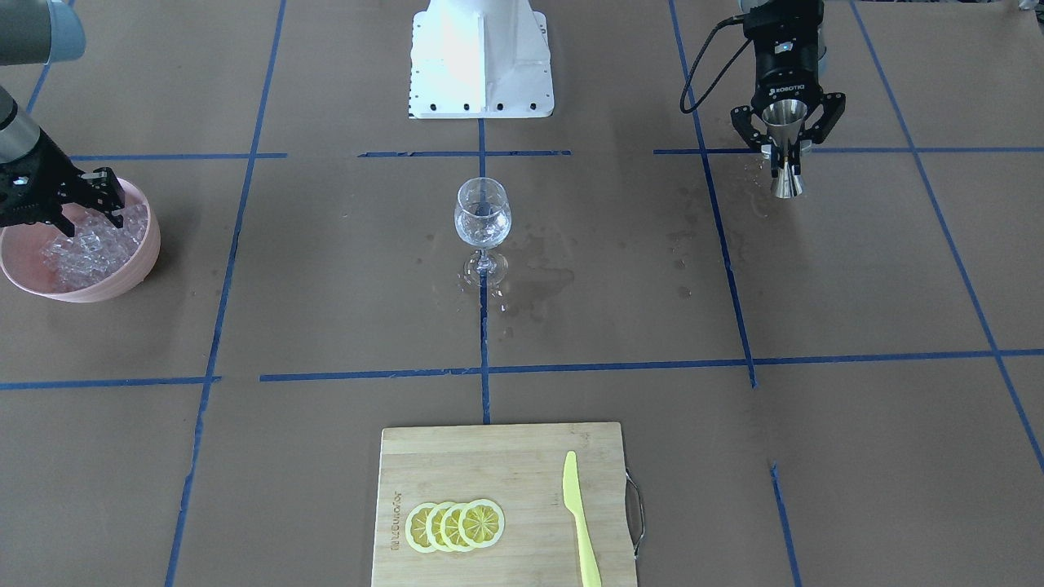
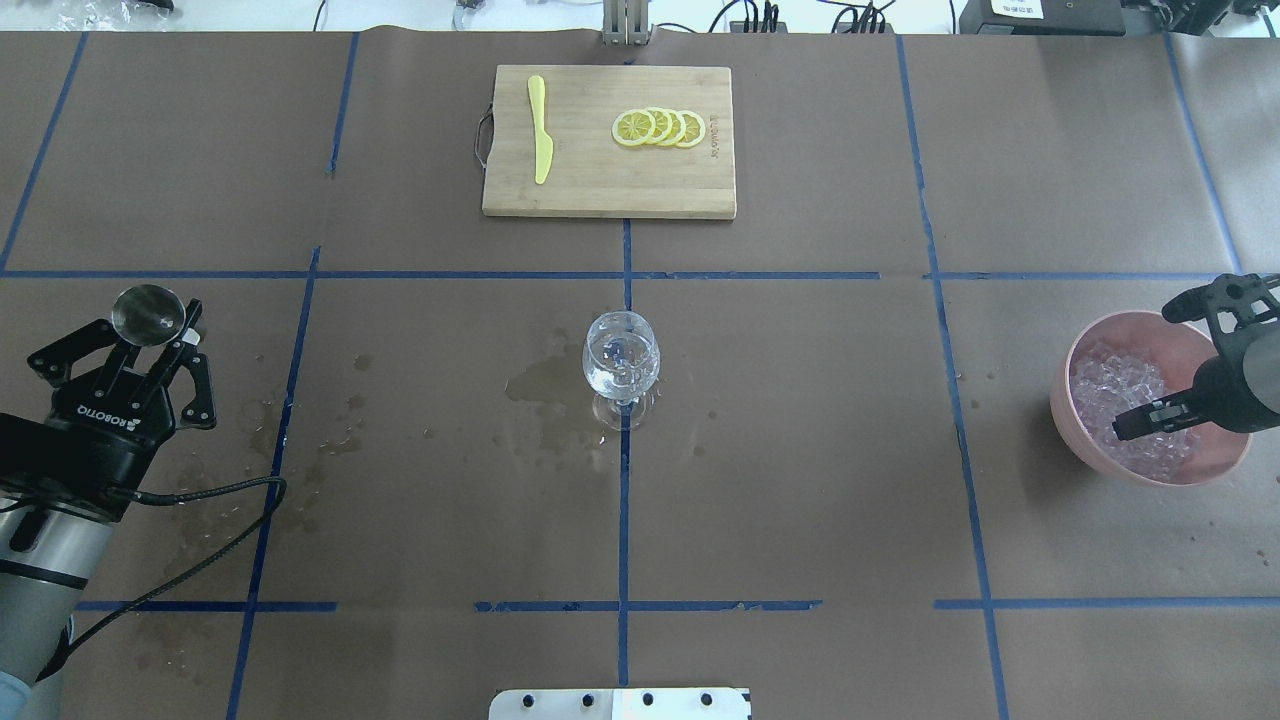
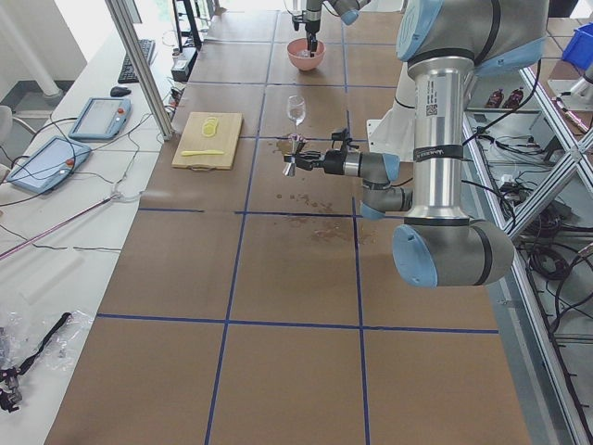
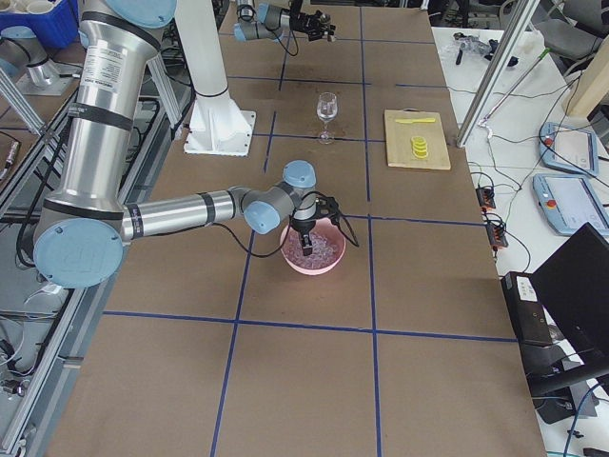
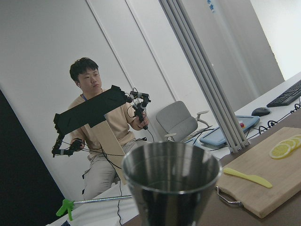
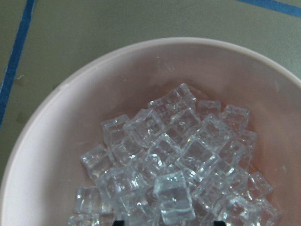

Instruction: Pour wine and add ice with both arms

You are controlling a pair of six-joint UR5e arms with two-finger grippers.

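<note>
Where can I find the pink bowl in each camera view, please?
Front-facing: pink bowl at left edge.
Overhead: right side.
Exterior left: top centre, far.
Exterior right: centre.
Left wrist: not in view.
Right wrist: fills the frame.
Landmark: wine glass, mid-table in the four exterior views.

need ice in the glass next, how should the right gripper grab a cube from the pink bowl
Take the topmost ice cube of the heap, coming straight down into the pink bowl. Close on two opposite flat faces; it seems to sit proud of its neighbours, so there is likely room beside it.
</note>
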